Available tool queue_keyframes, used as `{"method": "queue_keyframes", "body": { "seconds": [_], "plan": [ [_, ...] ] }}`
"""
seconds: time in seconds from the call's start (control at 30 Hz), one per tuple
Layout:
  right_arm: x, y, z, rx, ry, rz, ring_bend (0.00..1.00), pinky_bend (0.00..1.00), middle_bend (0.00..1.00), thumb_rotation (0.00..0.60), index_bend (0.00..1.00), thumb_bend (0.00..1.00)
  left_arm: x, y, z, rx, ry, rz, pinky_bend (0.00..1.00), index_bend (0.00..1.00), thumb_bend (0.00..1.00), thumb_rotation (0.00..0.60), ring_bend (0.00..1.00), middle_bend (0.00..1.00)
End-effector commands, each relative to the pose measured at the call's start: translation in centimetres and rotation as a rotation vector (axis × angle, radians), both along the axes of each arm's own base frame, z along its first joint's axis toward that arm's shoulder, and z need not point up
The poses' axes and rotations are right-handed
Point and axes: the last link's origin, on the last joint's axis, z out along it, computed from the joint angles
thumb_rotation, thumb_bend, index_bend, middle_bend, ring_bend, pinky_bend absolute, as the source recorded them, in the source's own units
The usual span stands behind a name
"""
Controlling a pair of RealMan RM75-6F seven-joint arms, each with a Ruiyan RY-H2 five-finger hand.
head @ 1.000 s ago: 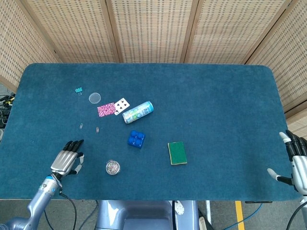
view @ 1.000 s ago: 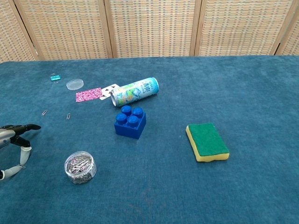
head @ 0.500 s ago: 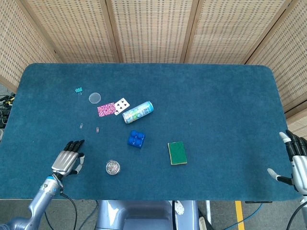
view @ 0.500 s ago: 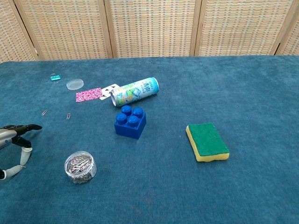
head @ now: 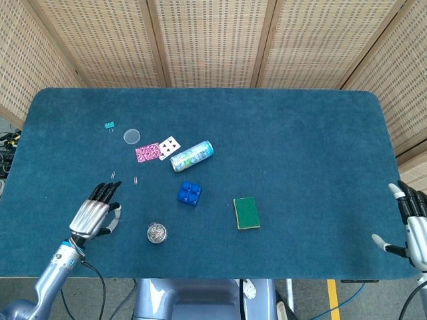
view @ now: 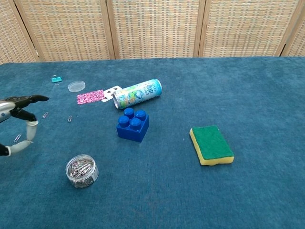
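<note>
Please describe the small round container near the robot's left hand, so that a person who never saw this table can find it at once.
Look at the near left part of the blue table, just right of the left hand. There stands a small clear round tub full of silver paper clips. The blue block beyond it is square and solid, and the loose clips lie flat on the cloth.

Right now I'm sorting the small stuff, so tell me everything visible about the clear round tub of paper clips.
The clear round plastic tub, short and lidless as far as shows, stands upright on the blue cloth table, filled with silvery paper clips. It sits in front of the blue stud brick. Nothing touches it; the left robot hand hovers beside it.
</note>
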Motion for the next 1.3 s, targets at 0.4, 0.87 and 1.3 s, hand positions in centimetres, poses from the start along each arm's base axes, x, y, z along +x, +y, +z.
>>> {"method": "queue_keyframes", "body": {
  "seconds": [0.4, 0.87, 1.3],
  "plan": [
    [-0.2, -0.1, 0.2, -0.001, -0.005, -0.005, 0.0, 0.0, 0.0, 0.6, 0.0, 0.0, 5.1, 0.1, -4.0, -0.106, 0.002, -0.119, 0.0, 0.69, 0.48, 0.6, 0.0, 0.0],
    [-0.2, -0.1, 0.3, -0.005, -0.009, -0.005, 0.0, 0.0, 0.0, 0.6, 0.0, 0.0, 6.2, -0.5, -5.4, -0.135, -0.005, -0.143, 0.0, 0.68, 0.48, 0.6, 0.0, 0.0],
    [-0.2, -0.1, 0.4, -0.007, -0.011, -0.004, 0.0, 0.0, 0.0, 0.6, 0.0, 0.0, 6.4, -0.6, -4.9, -0.138, -0.036, -0.145, 0.0, 0.27, 0.45, 0.6, 0.0, 0.0]
  ]
}}
